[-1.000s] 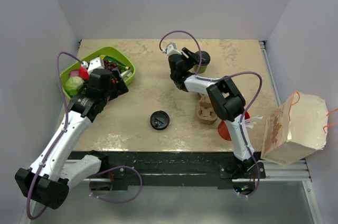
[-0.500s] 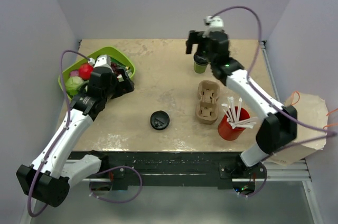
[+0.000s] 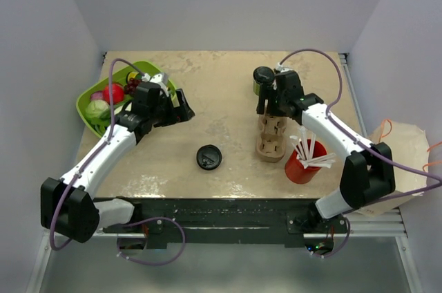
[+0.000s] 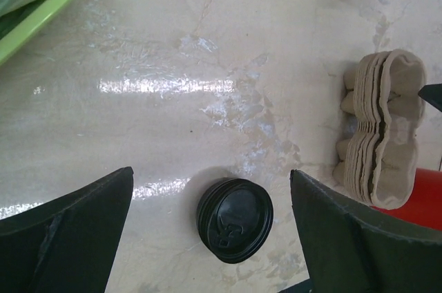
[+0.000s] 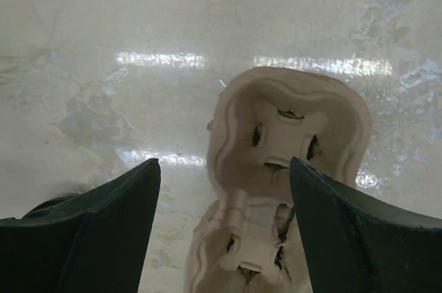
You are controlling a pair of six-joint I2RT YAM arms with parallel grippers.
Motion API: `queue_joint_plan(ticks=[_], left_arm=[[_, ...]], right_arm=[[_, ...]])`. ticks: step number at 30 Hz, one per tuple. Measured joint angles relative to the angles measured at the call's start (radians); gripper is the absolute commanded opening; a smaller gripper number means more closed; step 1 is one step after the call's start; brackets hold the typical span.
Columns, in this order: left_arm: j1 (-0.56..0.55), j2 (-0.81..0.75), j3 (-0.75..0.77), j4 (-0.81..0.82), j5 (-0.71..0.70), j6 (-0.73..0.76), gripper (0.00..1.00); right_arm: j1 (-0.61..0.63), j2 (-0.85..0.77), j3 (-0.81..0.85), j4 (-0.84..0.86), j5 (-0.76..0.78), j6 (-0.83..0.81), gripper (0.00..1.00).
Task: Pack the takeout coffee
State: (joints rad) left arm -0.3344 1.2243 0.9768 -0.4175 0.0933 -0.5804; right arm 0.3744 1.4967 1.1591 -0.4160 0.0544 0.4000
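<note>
Toward the far side of the tabletop, the green coffee cup stands upright with its black lid on, gripped by nothing, just past the far end of the cardboard cup holder. It seems parked there ready to be lifted into one of the holder's wells. The right claw hangs over that end of the holder with its fingers apart and empty. The cup is just beyond it, so the holder looks like its present concern. The left claw, likewise apart and empty, hovers beside the green bin. A paper bag waits beyond the tabletop's right edge.
</note>
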Motion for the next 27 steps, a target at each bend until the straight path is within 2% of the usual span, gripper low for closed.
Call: queue_joint_plan(ticks=[2,3,8,9,11,13,20,22,25,27], left_arm=[[0.000,0.019,0.000,0.002,0.013,0.001,0.99],[0.000,0.023,0.000,0.003,0.016,0.001,1.00],[0.000,0.027,0.000,0.006,0.023,0.001,1.00],[0.000,0.027,0.000,0.006,0.023,0.001,1.00],[0.000,0.026,0.000,0.006,0.021,0.001,1.00],[0.000,0.024,0.000,0.005,0.014,0.000,1.00],[-0.001,0.003,-0.009,0.005,0.001,-0.002,1.00],[-0.001,0.000,-0.010,0.003,-0.002,-0.002,1.00],[-0.001,-0.001,-0.010,0.004,-0.004,-0.002,1.00],[-0.001,-0.001,-0.010,0.004,-0.004,-0.002,1.00]], right_arm=[[0.013,0.024,0.013,-0.037,0.037,-0.005,0.71],[0.019,0.039,0.019,-0.049,0.048,-0.008,0.66],[0.074,0.143,0.064,-0.099,0.108,-0.023,0.60],[0.080,0.158,0.068,-0.105,0.118,-0.025,0.57],[0.082,0.180,0.072,-0.113,0.138,-0.026,0.44],[0.080,0.195,0.076,-0.120,0.150,-0.028,0.38],[0.079,0.209,0.094,-0.134,0.168,-0.026,0.38],[0.079,0.205,0.094,-0.138,0.168,-0.026,0.34],[0.079,0.195,0.094,-0.139,0.167,-0.026,0.19],[0.079,0.186,0.094,-0.139,0.165,-0.024,0.18]])
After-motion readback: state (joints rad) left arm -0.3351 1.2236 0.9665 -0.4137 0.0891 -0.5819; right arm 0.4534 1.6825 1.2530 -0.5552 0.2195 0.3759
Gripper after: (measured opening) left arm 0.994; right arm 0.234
